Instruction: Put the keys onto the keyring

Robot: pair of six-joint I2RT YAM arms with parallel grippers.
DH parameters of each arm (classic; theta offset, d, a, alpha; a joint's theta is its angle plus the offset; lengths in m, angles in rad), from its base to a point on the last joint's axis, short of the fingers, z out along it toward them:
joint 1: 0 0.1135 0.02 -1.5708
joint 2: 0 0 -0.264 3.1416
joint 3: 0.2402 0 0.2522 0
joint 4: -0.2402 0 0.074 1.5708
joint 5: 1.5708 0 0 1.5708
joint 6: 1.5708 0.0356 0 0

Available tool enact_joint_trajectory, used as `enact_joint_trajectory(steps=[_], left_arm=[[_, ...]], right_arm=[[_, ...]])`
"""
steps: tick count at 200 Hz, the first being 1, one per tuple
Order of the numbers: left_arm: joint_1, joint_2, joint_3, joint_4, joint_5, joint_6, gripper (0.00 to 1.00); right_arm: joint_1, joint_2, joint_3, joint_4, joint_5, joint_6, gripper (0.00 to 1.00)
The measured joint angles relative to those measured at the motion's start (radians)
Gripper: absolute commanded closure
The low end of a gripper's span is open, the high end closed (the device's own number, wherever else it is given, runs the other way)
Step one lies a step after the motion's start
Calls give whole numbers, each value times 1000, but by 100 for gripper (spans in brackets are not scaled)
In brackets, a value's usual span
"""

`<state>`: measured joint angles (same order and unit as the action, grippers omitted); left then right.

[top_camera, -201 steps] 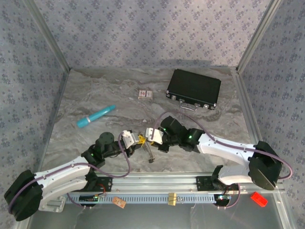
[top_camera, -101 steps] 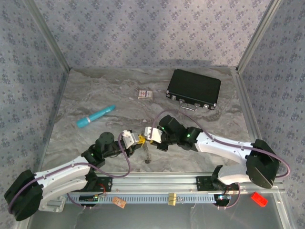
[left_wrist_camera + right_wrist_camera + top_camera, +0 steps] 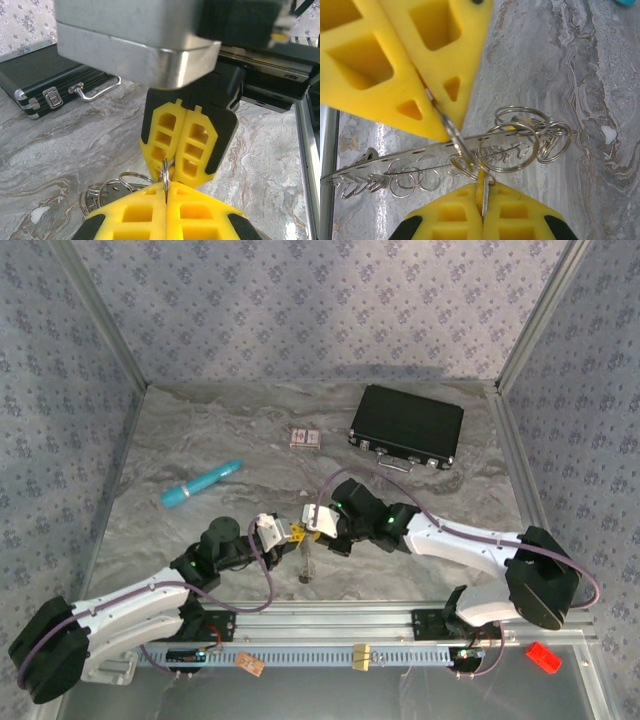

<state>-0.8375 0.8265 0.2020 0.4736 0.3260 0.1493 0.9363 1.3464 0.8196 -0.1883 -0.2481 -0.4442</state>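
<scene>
Top view: left hand (image 3: 290, 534) and right hand (image 3: 314, 529) meet tip to tip at centre frame, low on the bench (image 3: 200, 430). From here the keyring is too small to read; a thin grey line trails down from the hands toward the lower edge. Black case (image 3: 407, 427) upper right, small red-and-white box (image 3: 305, 438) just left of it, teal stick (image 3: 202, 483) at left, all well apart from the hands.

Left wrist view adds the grip. Left hand's yellow fingers (image 3: 135, 215) are closed at bottom centre, with the keyring (image 3: 165, 175) pinched edge-on in their seam. Right hand's fingers sit directly above, also closed, on a separate thin flat piece. More loops lie lower left on the marble, and the case is at upper left.

Right wrist view adds the shape. Keyring is a thin silvery split loop, tilted, pinched by the left hand from upper left; the right hand at bottom centre pinches a thin flat piece. A flat metal strip (image 3: 420, 152) with cut-out slots runs left to right across mid frame through it. A cluster of bigger loops (image 3: 540, 135) is at right of centre, and small rings (image 3: 402, 184) are at lower left.
</scene>
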Motion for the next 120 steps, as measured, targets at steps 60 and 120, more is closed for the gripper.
enact_joint_trajectory(steps=[60,120], left_arm=[[0,0,0,0,0,3,100],[0,0,1,0,0,7,100]], right_arm=[[-10,-3,18,10,-30,10,100],[-10,-20,18,-9,-48,9,100]])
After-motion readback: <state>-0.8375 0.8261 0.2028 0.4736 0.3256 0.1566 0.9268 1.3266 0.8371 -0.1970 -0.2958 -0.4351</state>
